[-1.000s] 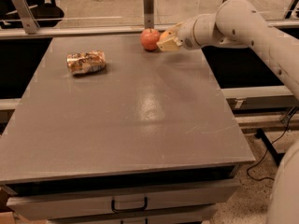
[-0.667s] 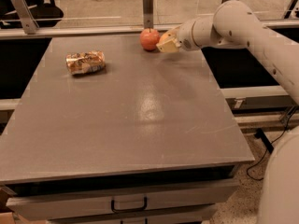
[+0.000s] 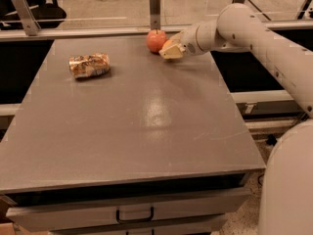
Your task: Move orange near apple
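Observation:
The pinkish-red apple (image 3: 156,40) stands near the table's far edge, just in front of a metal post. My gripper (image 3: 171,51) is right beside it on its right, low over the table. It is opening around the orange (image 3: 167,44), of which only a small yellow-orange patch shows between the pale fingers (image 3: 172,53). The orange is almost touching the apple. The white arm reaches in from the right.
A crumpled shiny snack bag (image 3: 89,65) lies at the far left of the grey table (image 3: 146,121). A glass barrier with metal posts (image 3: 154,6) runs along the far edge. Drawers sit under the table's front edge.
My gripper with the orange has shifted slightly left and down, closer to the apple. The apple and the snack bag have not moved.

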